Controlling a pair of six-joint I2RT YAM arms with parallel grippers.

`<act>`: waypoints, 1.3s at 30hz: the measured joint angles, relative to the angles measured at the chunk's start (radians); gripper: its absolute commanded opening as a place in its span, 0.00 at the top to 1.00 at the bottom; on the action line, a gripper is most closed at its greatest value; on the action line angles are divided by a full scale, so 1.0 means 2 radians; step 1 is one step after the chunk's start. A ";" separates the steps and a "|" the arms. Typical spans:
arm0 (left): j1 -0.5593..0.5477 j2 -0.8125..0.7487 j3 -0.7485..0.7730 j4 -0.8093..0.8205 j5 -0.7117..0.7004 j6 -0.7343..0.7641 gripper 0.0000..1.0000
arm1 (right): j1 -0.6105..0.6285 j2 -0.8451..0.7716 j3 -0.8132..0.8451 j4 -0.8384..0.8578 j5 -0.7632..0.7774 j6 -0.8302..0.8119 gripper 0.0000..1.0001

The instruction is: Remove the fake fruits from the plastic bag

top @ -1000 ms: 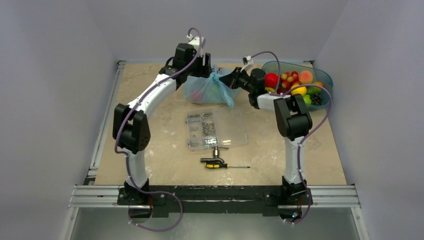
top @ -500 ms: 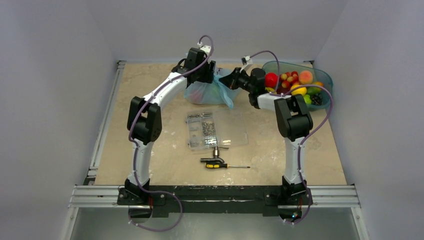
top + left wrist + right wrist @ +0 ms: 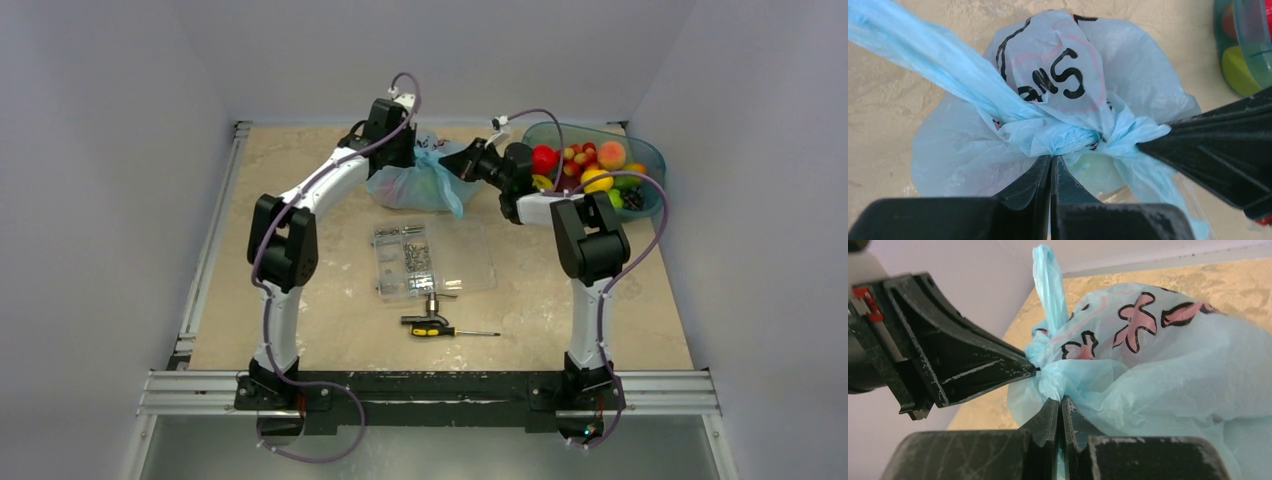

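The light blue plastic bag (image 3: 415, 186) lies knotted at the back of the table, with dark and pink prints (image 3: 1138, 322) on its film. My left gripper (image 3: 1051, 158) is shut, its tips pinching the bunched knot (image 3: 1068, 140) from the bag's left. From the right, my right gripper (image 3: 1060, 401) is shut on film just beside the same knot. One loop handle (image 3: 923, 55) stretches away, up and to the left. A pale green fake fruit (image 3: 1100, 175) shows faintly through the film. The other fruits in the bag are hidden.
A rigid teal tub (image 3: 648, 160) of coloured fruits stands at the back right, close to the right arm. A clear compartment box of screws (image 3: 430, 260) lies mid-table. In front of it lie a screwdriver (image 3: 445, 331) and a small metal part (image 3: 433, 302).
My left arm came down onto the bag and its jaws went from open to shut at the knot. The right gripper stayed shut on the bag, shifting slightly.
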 measured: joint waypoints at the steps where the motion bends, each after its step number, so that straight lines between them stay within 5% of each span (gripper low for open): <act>1: 0.004 -0.010 -0.018 0.008 0.008 -0.005 1.00 | -0.003 0.000 -0.009 0.014 0.000 0.023 1.00; 8: 0.064 -0.082 -0.120 0.053 0.069 -0.044 1.00 | -0.036 0.012 -0.046 0.091 0.003 0.123 1.00; 15: 0.086 -0.127 -0.174 0.078 0.088 -0.051 1.00 | -0.044 0.010 -0.038 0.048 0.019 0.090 1.00; 28: 0.083 -0.155 -0.203 0.088 0.102 -0.081 1.00 | 0.009 -0.128 0.025 -0.221 0.162 -0.165 0.36; 39: 0.083 -0.160 -0.203 0.088 0.102 -0.099 1.00 | 0.125 -0.164 0.035 -0.288 0.241 -0.410 0.27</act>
